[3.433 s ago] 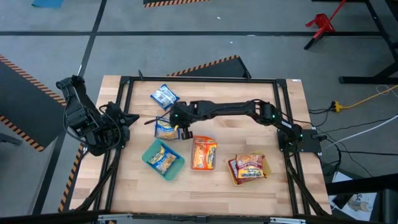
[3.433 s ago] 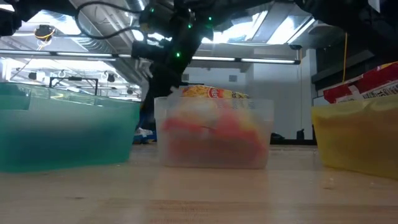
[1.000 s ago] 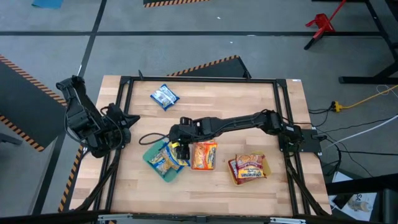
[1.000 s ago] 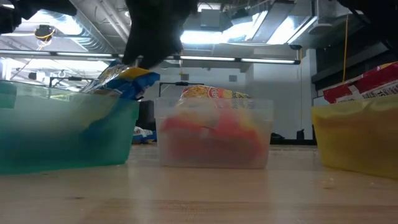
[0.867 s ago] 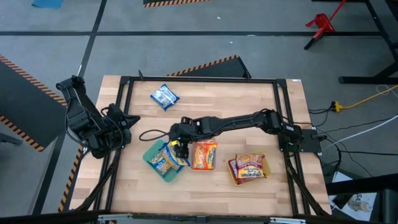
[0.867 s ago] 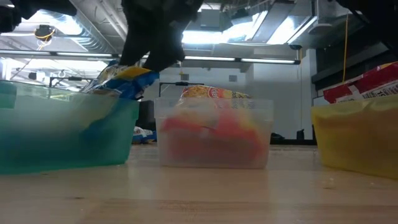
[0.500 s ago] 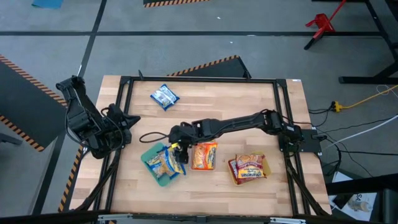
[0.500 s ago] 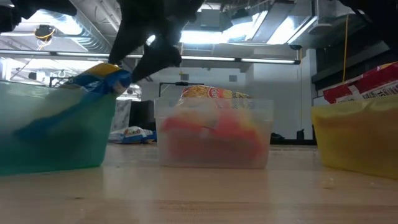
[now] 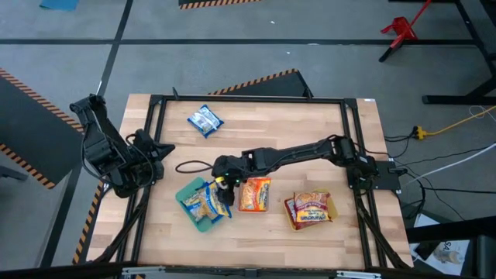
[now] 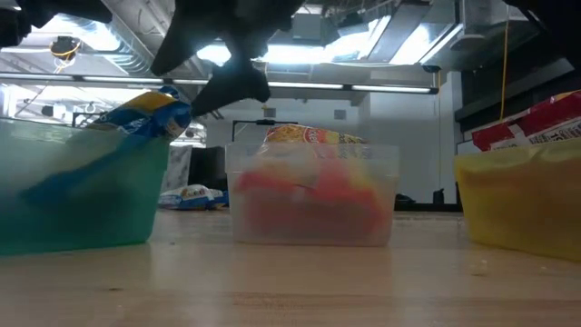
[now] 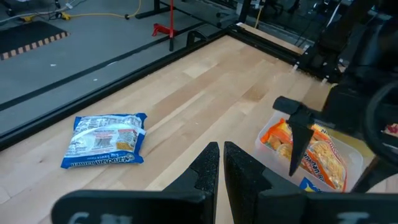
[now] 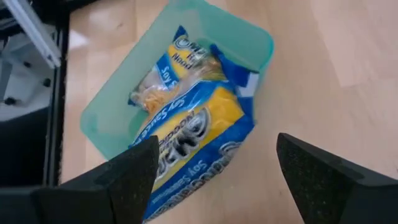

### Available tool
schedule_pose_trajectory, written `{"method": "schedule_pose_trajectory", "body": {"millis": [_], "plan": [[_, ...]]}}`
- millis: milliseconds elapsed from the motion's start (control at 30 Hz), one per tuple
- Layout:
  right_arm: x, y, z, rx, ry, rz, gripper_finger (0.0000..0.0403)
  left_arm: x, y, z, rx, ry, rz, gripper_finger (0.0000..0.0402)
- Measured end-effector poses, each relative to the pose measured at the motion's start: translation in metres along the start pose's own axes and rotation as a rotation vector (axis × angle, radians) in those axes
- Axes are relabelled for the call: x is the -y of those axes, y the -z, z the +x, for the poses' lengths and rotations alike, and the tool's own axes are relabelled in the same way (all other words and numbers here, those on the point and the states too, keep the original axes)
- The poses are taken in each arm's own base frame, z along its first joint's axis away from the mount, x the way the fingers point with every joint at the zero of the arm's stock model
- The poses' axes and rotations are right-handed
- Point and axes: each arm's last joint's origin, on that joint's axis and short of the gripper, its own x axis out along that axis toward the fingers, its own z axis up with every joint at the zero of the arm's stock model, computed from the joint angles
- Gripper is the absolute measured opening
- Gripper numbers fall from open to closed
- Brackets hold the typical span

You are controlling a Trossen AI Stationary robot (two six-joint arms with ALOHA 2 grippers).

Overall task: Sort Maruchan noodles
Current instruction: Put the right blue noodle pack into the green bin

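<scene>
Fingers of the right gripper (image 12: 214, 171) are spread wide above the teal tray (image 9: 188, 203), where two blue-yellow noodle packets (image 12: 186, 134) lie, one overhanging the rim. The left gripper (image 11: 221, 163), nearly closed and empty, is parked at the table's left edge.

My high camera looks straight down on the whole table (image 9: 310, 232). My low camera sits at tabletop height, close in front of the row of trays, facing the room. My right wrist camera hangs close above the teal tray; my left wrist camera sees the table from its edge, farther from the tray.
</scene>
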Motion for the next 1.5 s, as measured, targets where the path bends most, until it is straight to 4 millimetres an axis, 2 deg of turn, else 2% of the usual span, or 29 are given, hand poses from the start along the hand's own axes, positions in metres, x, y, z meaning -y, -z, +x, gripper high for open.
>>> {"method": "schedule_pose_trajectory", "body": {"millis": [233,533,667,767,967,1067,1500], "plan": [[0.004,0.005,0.011,0.034,-0.007,0.036,0.0308,0.0,0.0,0.0,0.0,0.0,0.003,0.0018],[0.009,0.024,0.031,0.038,-0.08,0.09,0.0308,0.0,0.0,0.0,0.008,0.0,0.007,0.0018],[0.009,0.024,0.032,0.049,-0.091,0.088,0.0301,0.0,0.0,0.0,0.008,0.001,0.007,0.0018],[0.01,0.024,0.033,0.05,-0.087,0.067,0.0267,0.0,0.0,0.0,0.008,0.001,0.006,0.0018],[0.009,0.023,0.032,0.055,-0.099,0.036,0.0152,0.0,0.0,0.0,0.009,0.001,0.006,0.0018],[0.008,0.023,0.031,0.058,-0.105,0.024,0.0111,0.0,0.0,0.0,0.009,0.001,0.007,0.0018],[0.002,0.015,0.024,0.051,-0.178,-0.032,0.0087,0.0,0.0,0.0,0.009,0.0,0.007,0.0018]]}}
